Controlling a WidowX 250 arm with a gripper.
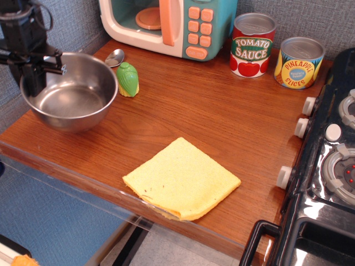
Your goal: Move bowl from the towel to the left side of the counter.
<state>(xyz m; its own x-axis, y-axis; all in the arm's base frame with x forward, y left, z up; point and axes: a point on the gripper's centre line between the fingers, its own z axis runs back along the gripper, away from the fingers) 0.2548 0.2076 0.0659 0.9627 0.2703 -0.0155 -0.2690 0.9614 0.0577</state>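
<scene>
The bowl point(69, 98) is off the towel point(182, 178) and sits at the left of the frame, over the left end of the desk point(222, 116), well apart from the yellow cloth, which lies bare and flat near the front edge at lower centre. So the carrying part of the task looks essentially done. What appears left is the lowering and release: the bowl's underside seems to be still a little above the wood, though from this angle it is hard to be sure.

The hand point(34, 69), at the far upper left of the frame, is pinched on the bowl's left rim, one dark finger reaching down inside the wall and the other apparently outside it; the outer one is partly hidden by the bowl and the frame edge. It holds nothing else.

Just right of the bowl stands a small green toy point(128, 79), near but not touching, with a spoon point(115, 57) behind it by the toy microwave point(166, 25). Lowering the bowl to the wood, letting go and lifting clear should finish the job.
</scene>
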